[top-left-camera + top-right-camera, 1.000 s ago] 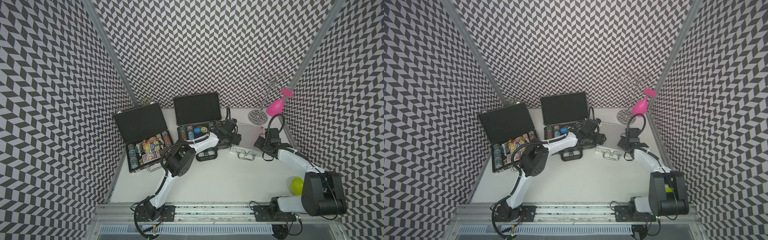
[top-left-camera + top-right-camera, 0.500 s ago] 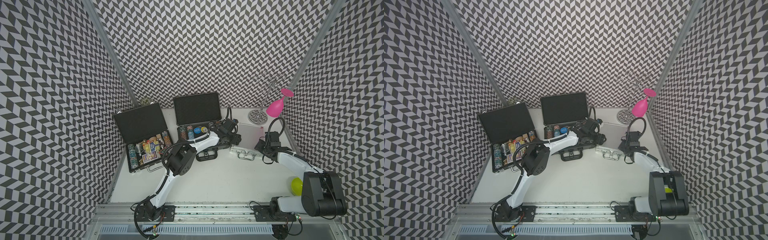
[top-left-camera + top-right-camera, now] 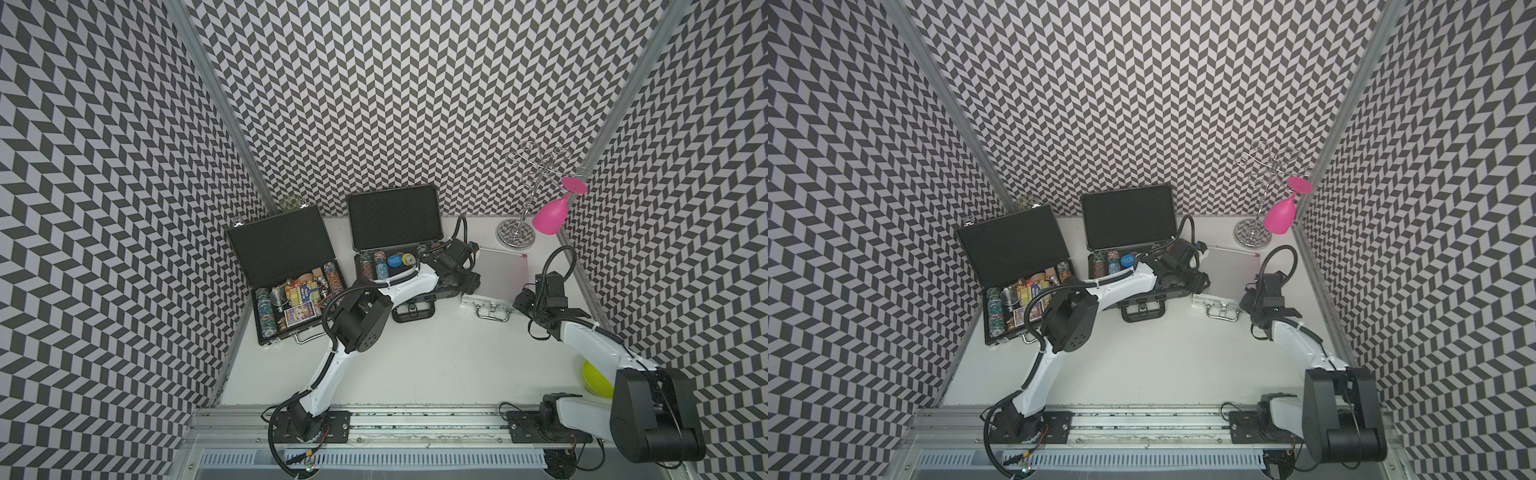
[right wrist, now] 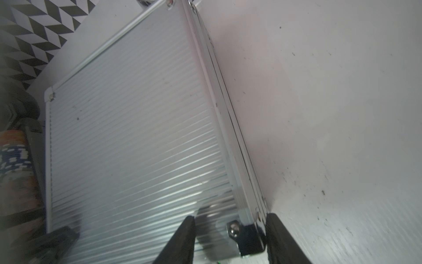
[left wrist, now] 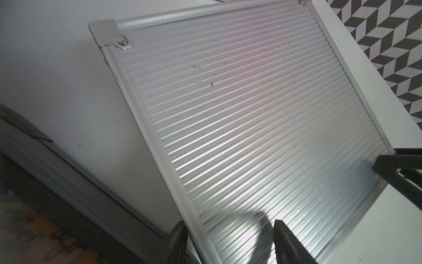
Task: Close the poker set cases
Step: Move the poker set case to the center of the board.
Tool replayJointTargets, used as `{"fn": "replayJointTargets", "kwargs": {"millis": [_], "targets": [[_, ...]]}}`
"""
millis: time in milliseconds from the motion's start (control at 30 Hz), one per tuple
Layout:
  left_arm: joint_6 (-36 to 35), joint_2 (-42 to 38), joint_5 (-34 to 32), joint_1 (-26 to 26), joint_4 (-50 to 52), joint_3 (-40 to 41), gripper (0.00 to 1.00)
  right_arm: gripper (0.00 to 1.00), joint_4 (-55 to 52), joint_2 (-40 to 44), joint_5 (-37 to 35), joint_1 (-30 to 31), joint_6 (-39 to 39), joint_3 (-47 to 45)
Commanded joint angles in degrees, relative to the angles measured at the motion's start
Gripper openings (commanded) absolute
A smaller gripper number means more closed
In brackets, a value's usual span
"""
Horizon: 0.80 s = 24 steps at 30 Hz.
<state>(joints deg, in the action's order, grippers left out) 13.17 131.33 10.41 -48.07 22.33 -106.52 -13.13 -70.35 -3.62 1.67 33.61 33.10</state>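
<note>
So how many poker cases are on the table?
3. The flat black case lies open by the side wall; the dark grey case stands open at the back; the silver case lies shut beside it, nearer the pink glass. None looks hidden.

The left arm (image 3: pixel 409 286) and the right arm (image 3: pixel 590 343) match: glossy white links between bulky black joint housings, one pierced with small round holes. A ribbed black cable (image 3: pixel 458 226) loops over each wrist. The left gripper (image 5: pixel 229 226) has matte black tapered fingers (image 5: pixel 284 242). Black base plates (image 3: pixel 336 420), seemingly bolted, sit low in frame.
</note>
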Motion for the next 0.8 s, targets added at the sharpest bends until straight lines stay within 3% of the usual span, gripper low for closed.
{"fn": "replayJointTargets", "kwargs": {"millis": [0,233,533,767], "targets": [[0.12,-2.90,4.41,-4.19,0.96,3.34,0.62,0.50,-6.39,0.95,3.49,0.26,0.32,-3.08],[0.83,-5.01,4.06,-5.17,-0.62,5.75,0.60,0.47,-7.32,3.40,3.99,0.26,0.55,-5.58],[1.33,-7.82,1.88,-5.44,-1.41,9.82,0.61,0.44,-8.13,8.38,10.08,0.97,3.52,-7.40],[1.88,-8.98,1.70,-5.34,-2.46,11.07,0.61,0.43,-10.69,13.15,7.73,4.07,5.72,-8.32]]}}
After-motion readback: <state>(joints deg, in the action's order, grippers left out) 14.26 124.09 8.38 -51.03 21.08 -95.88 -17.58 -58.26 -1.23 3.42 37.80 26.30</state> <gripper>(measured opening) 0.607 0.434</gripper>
